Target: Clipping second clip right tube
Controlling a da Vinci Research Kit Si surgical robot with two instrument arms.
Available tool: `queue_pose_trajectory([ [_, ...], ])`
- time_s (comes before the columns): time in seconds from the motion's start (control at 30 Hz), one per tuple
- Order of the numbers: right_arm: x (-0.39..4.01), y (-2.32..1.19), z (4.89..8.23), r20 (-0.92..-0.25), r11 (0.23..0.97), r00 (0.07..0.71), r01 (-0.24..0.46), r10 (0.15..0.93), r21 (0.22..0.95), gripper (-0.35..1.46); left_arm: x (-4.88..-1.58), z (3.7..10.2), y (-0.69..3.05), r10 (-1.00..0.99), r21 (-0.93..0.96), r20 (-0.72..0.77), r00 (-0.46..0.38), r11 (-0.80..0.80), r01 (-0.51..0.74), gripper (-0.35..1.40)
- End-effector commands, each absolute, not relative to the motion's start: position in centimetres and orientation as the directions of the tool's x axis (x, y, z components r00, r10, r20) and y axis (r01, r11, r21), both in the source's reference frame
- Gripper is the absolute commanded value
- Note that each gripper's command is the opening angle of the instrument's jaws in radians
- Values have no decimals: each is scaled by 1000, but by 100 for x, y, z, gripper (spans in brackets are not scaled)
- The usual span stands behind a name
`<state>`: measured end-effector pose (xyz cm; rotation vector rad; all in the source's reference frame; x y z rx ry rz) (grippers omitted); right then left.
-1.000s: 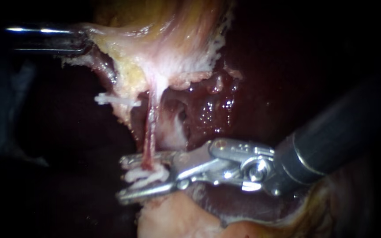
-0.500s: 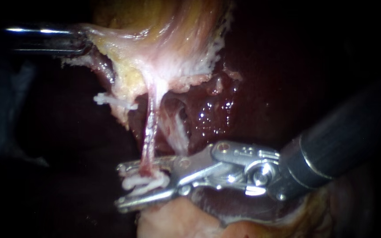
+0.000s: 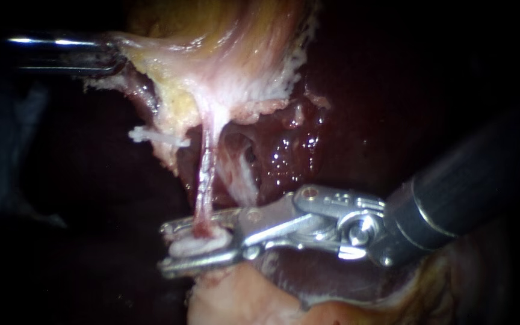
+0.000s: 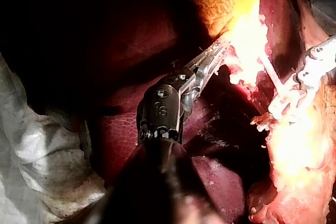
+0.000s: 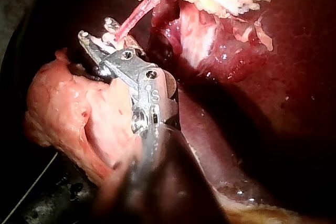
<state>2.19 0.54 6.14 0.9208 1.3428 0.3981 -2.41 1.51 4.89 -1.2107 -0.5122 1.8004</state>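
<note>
A thin pink tube hangs taut from the pale yellow gallbladder down to a lump of pale tissue. My right instrument comes in from the right, its jaws lying either side of the tube's lower end and pressed onto a white clip around the tube. In the right wrist view the same jaws hold the tube. My left instrument at the upper left is shut on the gallbladder's edge, as its jaws also show in the left wrist view.
Another white clip juts from the tissue edge left of the tube. A paler strand runs just right of the tube. Dark red, wet liver lies behind. A pale cloth lies beside my left instrument's shaft.
My right instrument's jaws have drawn closer together around the white clip and tube. The tube, slightly bent earlier, now hangs straighter. My left instrument has stayed put.
</note>
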Motion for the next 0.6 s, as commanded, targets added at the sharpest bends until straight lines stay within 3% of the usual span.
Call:
queue_pose_trajectory([
  [0.03,218,56,613,-652,604,227,250,723,757,11,-241,489,152,840,-729,-525,-136,-527,-437,-35],
  [0.23,213,62,613,-636,595,231,228,736,771,-12,-241,489,152,840,-729,-525,-136,-527,-438,-35],
  [0.3,211,62,613,-599,560,240,217,764,800,-35,-241,489,152,840,-729,-525,-136,-527,-438,-35],
  [0.43,209,63,617,-561,524,250,204,789,827,-35,-241,489,152,840,-729,-525,-136,-527,-437,-35],
  [0.6,207,64,618,-562,525,260,200,786,827,-35,-241,489,152,840,-729,-525,-136,-527,-437,-35],
])
